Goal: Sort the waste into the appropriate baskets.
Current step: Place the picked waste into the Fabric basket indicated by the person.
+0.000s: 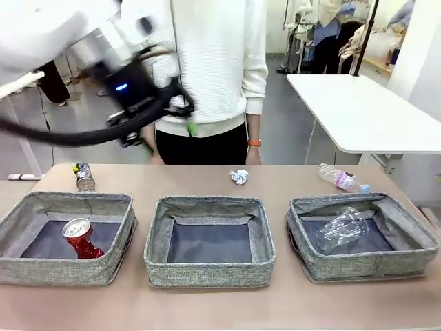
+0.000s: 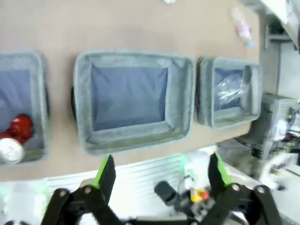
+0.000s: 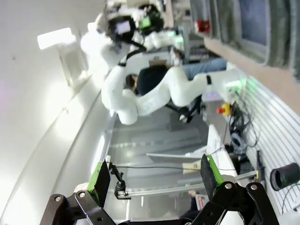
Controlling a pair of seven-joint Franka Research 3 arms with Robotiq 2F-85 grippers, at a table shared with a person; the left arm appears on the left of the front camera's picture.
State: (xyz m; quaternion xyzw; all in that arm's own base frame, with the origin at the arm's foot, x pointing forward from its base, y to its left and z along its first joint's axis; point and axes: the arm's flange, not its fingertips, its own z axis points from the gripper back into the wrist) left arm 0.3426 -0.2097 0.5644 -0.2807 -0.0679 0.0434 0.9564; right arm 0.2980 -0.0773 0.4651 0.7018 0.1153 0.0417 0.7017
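A brown table [image 1: 207, 181] is seen in a room with a grey floor. A person [image 1: 213, 62] in a white top is stood at its far side, and a white table [image 1: 358, 110] is set farther back. Three grey baskets are lined up on the brown table. A crushed red can [image 1: 83, 238] is lying in the left basket [image 1: 41, 270]. The dark bottom of the middle basket [image 1: 207, 273] is showing, and a clear plastic cup [image 1: 341, 229] is lying in the right basket [image 1: 358, 266]. Beyond the baskets, a silver-dark can [image 1: 84, 177], a white paper ball [image 1: 239, 176] and a clear bottle [image 1: 341, 179] are left on the table. The left gripper [image 1: 170, 138] is held high up and wide open, with nothing in it. The silver-dark can is below it, off to its left and well apart. The right gripper [image 3: 154, 174] is opened wide too, and nothing is held in it.
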